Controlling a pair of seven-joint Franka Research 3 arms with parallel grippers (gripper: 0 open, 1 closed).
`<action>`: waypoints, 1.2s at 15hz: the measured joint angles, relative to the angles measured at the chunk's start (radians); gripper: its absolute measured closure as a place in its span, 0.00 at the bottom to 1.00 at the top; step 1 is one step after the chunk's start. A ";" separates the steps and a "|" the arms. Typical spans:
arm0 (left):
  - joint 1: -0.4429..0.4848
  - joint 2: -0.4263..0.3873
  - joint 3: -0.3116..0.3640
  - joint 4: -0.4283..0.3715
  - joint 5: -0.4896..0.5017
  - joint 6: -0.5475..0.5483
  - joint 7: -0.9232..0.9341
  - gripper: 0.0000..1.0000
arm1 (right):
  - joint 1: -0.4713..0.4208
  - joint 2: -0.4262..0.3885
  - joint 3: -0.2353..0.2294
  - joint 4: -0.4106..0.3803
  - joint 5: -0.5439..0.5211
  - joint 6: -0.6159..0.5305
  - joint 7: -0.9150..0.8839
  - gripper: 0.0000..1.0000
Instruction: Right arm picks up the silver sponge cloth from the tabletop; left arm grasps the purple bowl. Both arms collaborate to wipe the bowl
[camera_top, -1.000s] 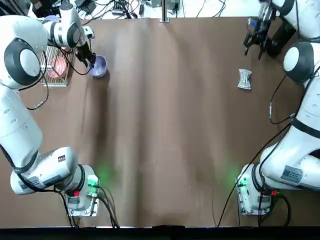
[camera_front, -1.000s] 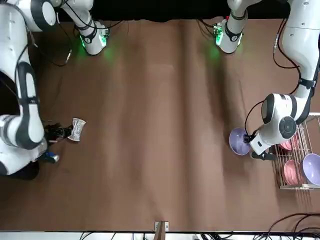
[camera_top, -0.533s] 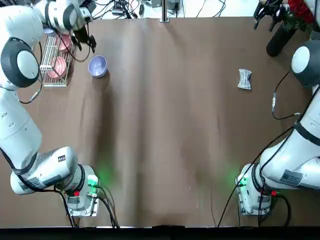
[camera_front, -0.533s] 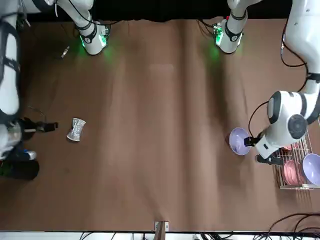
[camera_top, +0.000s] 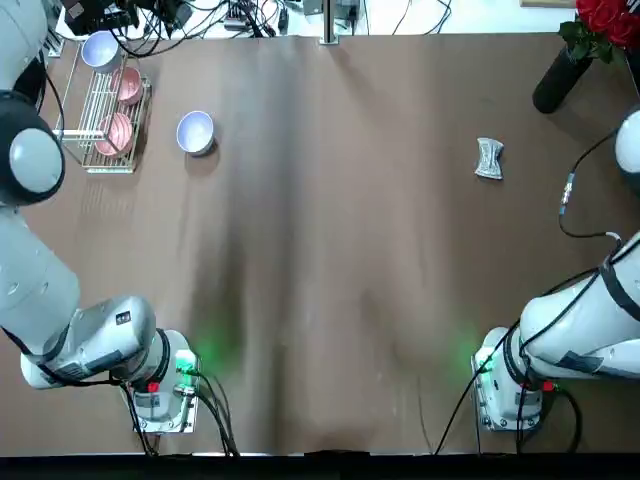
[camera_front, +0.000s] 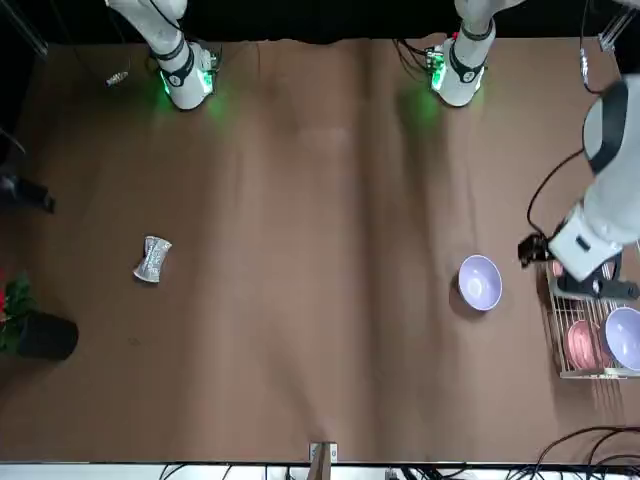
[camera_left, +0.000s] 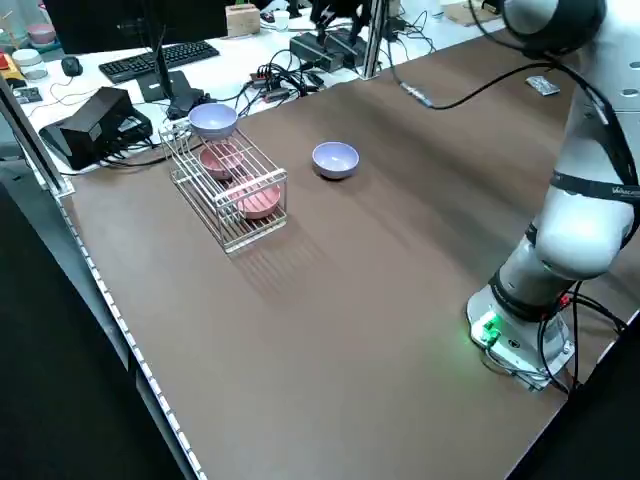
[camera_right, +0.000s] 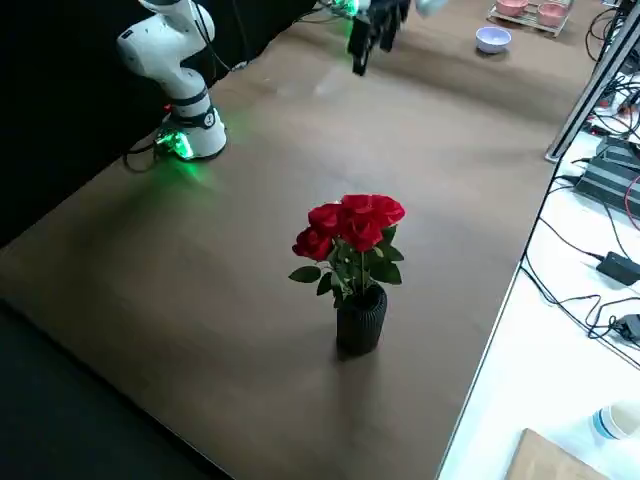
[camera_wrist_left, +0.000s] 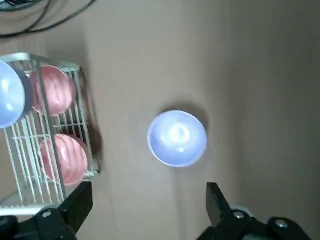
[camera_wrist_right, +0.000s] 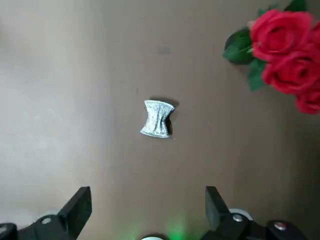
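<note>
The crumpled silver sponge cloth (camera_top: 488, 158) lies on the brown desk (camera_top: 340, 250) at far right; the round purple bowl (camera_top: 195, 131) sits empty, upright, far left. Both lie loose, which fits before grasping or after wiping. The right claw (camera_wrist_right: 148, 212) and the left claw (camera_wrist_left: 149, 207) hover high, wide open, empty. A wire rack (camera_top: 105, 110) beside the bowl holds pink bowls and another purple one.

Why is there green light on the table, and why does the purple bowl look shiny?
Top view: lamps on both arm bases cast green glow onto the brown table. Left wrist view: a pale glare spot sits inside the round purple bowl, which looks slightly soft.
</note>
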 joint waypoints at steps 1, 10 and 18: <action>-0.001 -0.037 -0.015 0.007 -0.060 -0.045 -0.001 0.00 | 0.001 -0.076 0.000 -0.017 0.000 0.003 0.000 0.00; 0.005 -0.082 -0.018 0.051 -0.142 -0.122 -0.054 0.00 | 0.005 -0.286 -0.008 -0.413 -0.010 0.236 -0.083 0.00; -0.266 -0.151 0.293 -0.013 -0.204 -0.118 -0.088 0.00 | -0.006 -0.312 -0.009 -0.419 -0.009 0.215 -0.100 0.00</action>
